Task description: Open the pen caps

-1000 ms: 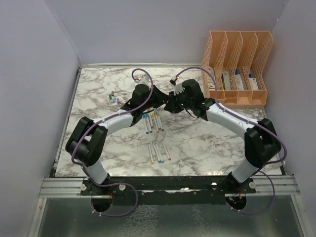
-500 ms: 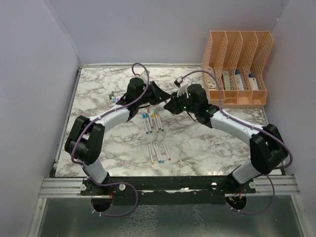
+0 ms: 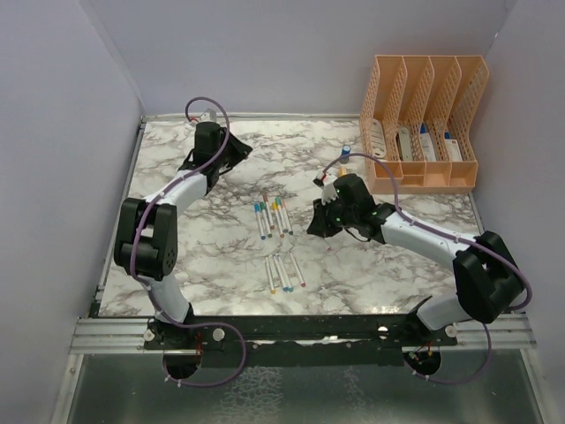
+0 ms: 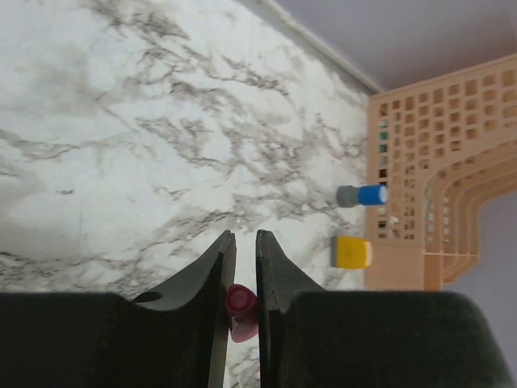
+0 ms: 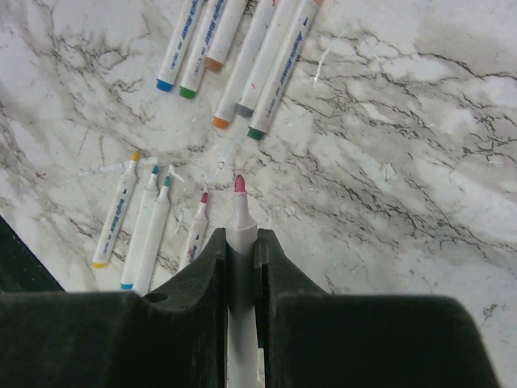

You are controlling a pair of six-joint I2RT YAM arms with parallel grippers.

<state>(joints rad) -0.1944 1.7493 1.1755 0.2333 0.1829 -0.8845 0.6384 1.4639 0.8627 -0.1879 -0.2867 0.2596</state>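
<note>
My left gripper is shut on a small pink pen cap, held above bare marble at the back left of the table. From above, the left gripper sits far from the pens. My right gripper is shut on a white pen whose pink tip is bare. It hovers beside the pens, with the right gripper just right of them. A group of capped pens lies mid-table. Several uncapped pens lie nearer the front.
A peach file organiser stands at the back right with white-and-blue items in its slots. A stubby blue bottle and an orange one stand just left of it. Purple walls close in the back and both sides.
The two grippers, close together over the middle a second ago, have pulled apart. The left swung to the back left with the cap. The right drew toward the front with the pen.
</note>
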